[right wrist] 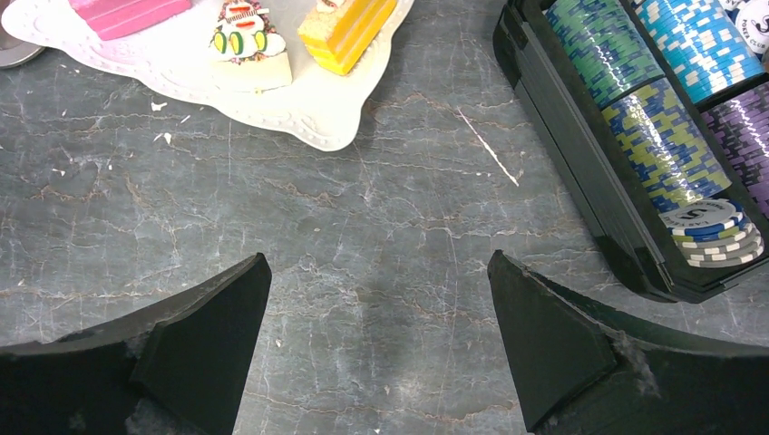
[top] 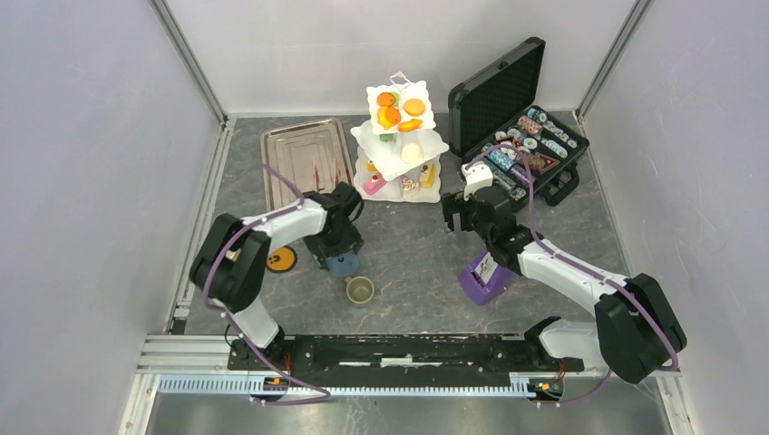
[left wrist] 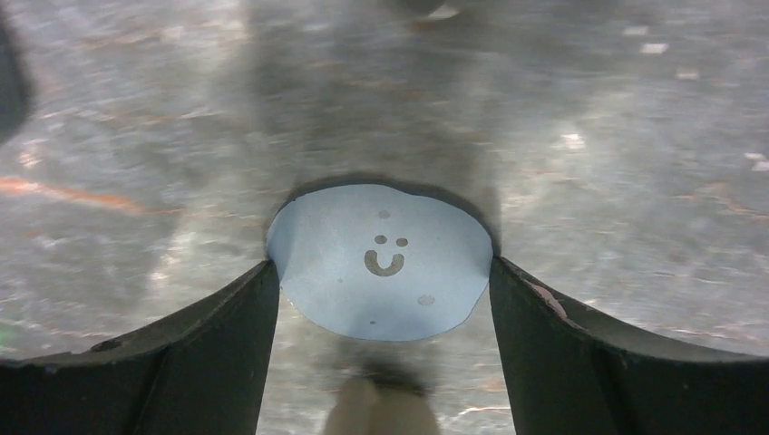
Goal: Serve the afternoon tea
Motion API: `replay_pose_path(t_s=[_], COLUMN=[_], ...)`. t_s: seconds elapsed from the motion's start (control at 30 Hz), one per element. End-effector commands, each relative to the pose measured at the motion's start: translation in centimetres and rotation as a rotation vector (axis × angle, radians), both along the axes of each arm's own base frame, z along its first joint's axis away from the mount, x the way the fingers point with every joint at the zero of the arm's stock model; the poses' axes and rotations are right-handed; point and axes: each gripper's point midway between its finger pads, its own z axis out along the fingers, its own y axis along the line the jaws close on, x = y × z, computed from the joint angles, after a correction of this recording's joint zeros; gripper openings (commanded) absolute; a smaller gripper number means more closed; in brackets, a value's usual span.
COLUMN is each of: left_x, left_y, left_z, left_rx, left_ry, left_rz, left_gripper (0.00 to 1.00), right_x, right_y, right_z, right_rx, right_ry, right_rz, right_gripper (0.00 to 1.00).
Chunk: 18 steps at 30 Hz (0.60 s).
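My left gripper is shut on a round pale blue coaster with a smiley face, its edges against both fingers, just above the table. The small olive cup stands right in front of it. An orange coaster lies to its left. The white three-tier stand holds orange, green, pink and cream pastries at the back centre. My right gripper is open and empty over bare table, between the stand's bottom tier and the chip case. The yellow mug is out of view.
The black case of poker chips stands open at the back right, close to my right gripper. The purple card holder stands under the right arm. A metal tray lies at the back left. Walls enclose the table.
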Motion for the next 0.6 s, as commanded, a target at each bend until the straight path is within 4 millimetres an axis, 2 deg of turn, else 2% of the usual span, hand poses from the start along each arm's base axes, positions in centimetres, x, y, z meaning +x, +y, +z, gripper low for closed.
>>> replay_pose_path(t_s=[0.0,0.17,0.43,0.57], left_x=[8.4,11.1,14.7,15.7], left_y=[-8.4,-11.2,-12.5,-13.3], left_z=[0.1,-1.0,-0.8,0.3], left_rx=[-0.181,-0.196,-0.168,-0.175], left_ry=[-0.255,-0.284,-0.359,-0.385], left_rz=[-0.074,-0.100,-0.124,-0.157], left_gripper=[0.67,0.66,0.67,0.72], right_x=[1.1,1.1,1.2,1.3], right_y=[0.3,0.1,0.0,0.0], right_z=[2.0,2.0,2.2,2.4], right_rx=[0.008,0.002,-0.008,-0.012], right_ry=[-0.051,-0.051,-0.056,-0.057], right_rz=[-0.012,-0.016,-0.021,-0.020], right_gripper=[0.98,0.98,0.98,0.98])
